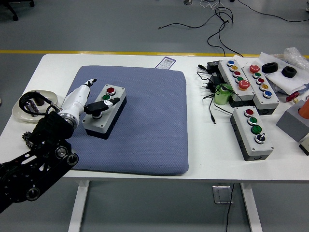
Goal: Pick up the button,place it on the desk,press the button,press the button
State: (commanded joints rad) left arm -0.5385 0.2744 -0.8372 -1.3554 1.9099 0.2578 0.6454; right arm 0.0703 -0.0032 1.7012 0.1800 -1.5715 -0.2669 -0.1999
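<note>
Button box (105,111) on blue-grey pad (145,121), lying left of pad centre, with red cap (111,90) at far end, green cap (106,97) just nearer, black knob (99,114) at near end. Left robot hand (83,99) above the box's left flank, white fingers (88,83) extended past the far-left corner, dark thumb (101,104) over the top face between green cap and knob; hand loosely spread, held above the box, not clamped around it. Right robot hand absent from view.

Three similar boxes (253,130) well to the right of the pad on bare bench (207,159), amid loose cables (215,94); white dish (26,106) just left of the pad, close behind the arm.

Judged stage: box already set down, pressing under way or about to begin.

Risks from here:
- thumb tip between two controls, so a downward push likely to land on housing or on the knob, not a cap;
- soft pad yielding under load, letting the box tilt or creep rightward;
- sideways force from the fingers sliding the box off line;
- forearm swing catching the dish.
</note>
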